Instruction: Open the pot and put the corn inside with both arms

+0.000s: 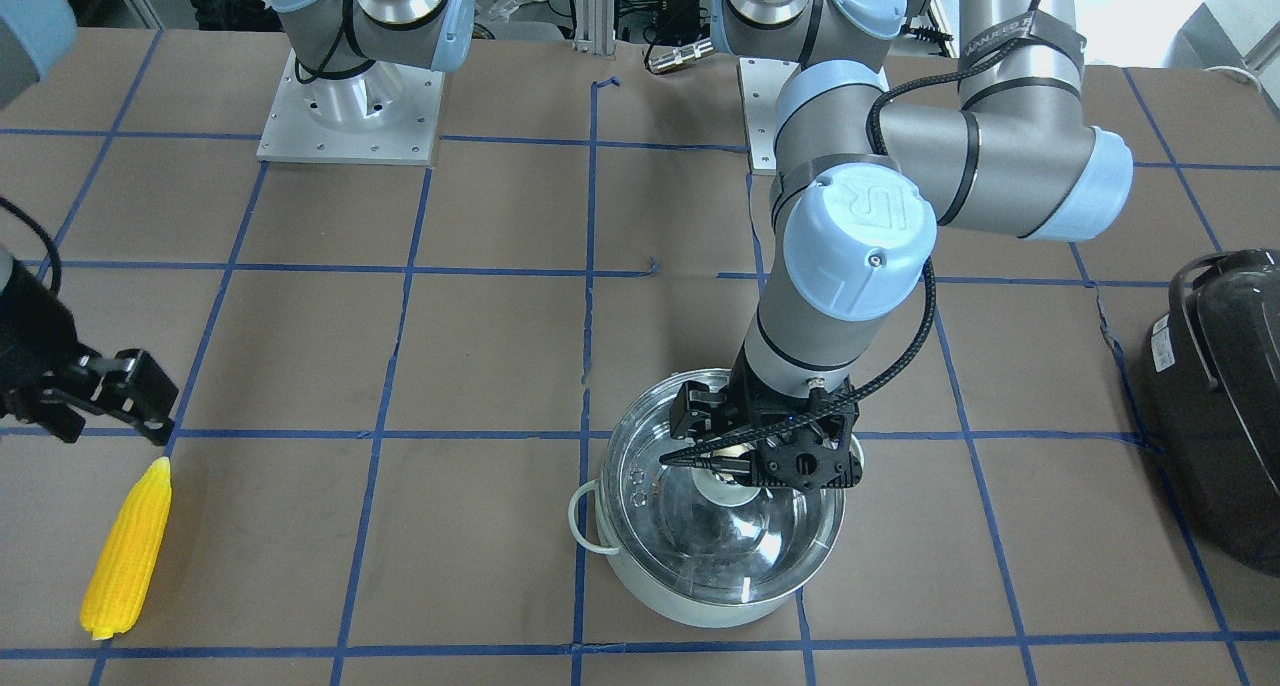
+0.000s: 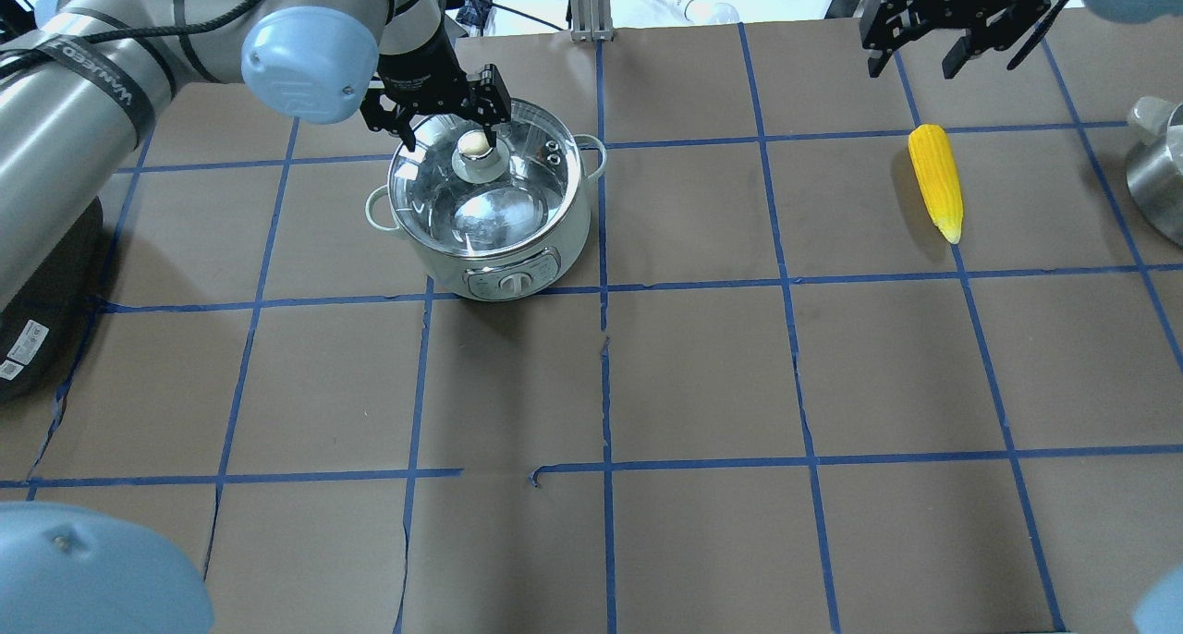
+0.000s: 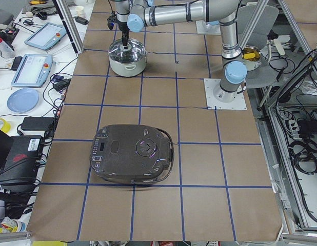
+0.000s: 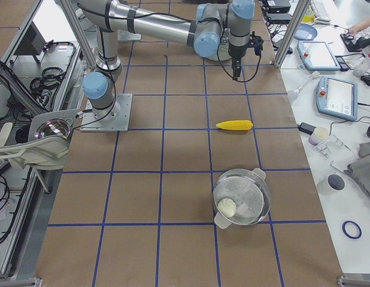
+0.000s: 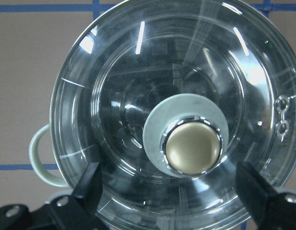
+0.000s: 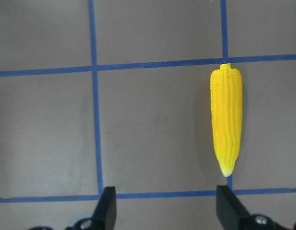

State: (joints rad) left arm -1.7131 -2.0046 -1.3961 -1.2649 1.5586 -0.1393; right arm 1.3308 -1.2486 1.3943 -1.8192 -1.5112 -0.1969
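Note:
The pot stands closed, its glass lid on and the round knob in the middle. My left gripper is open just above the lid, one finger on each side of the knob and not touching it; it also shows in the left wrist view. The corn lies flat on the table far off to the pot's side, and also shows in the right wrist view. My right gripper is open and empty, above the table near the corn's pointed end.
A large black appliance sits at the table edge on my left. A steel vessel stands at the right edge near the corn. Both arm bases are at the back. Blue tape lines cross the brown table.

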